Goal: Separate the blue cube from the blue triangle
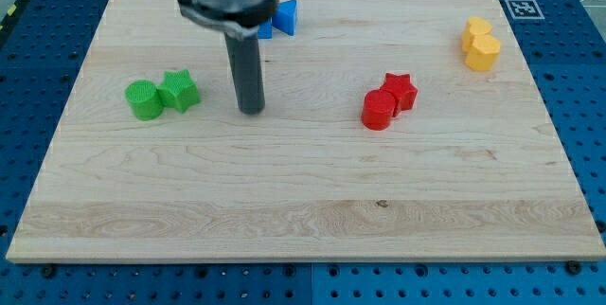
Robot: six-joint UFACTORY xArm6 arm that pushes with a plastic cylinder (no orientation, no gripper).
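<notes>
Two blue blocks sit together near the view's top, partly hidden behind the arm. The blue triangle (286, 16) shows to the right of the arm. Only a sliver of the blue cube (264, 31) shows, touching it on the left. My tip (251, 110) rests on the board below them, well apart from both and to the right of the green blocks.
A green cylinder (144, 99) and a green star (179, 90) touch at the view's left. A red cylinder (377, 110) and a red star (400, 90) touch right of centre. Two yellow blocks (480, 44) sit at the top right. The wooden board (303, 210) lies on a blue perforated table.
</notes>
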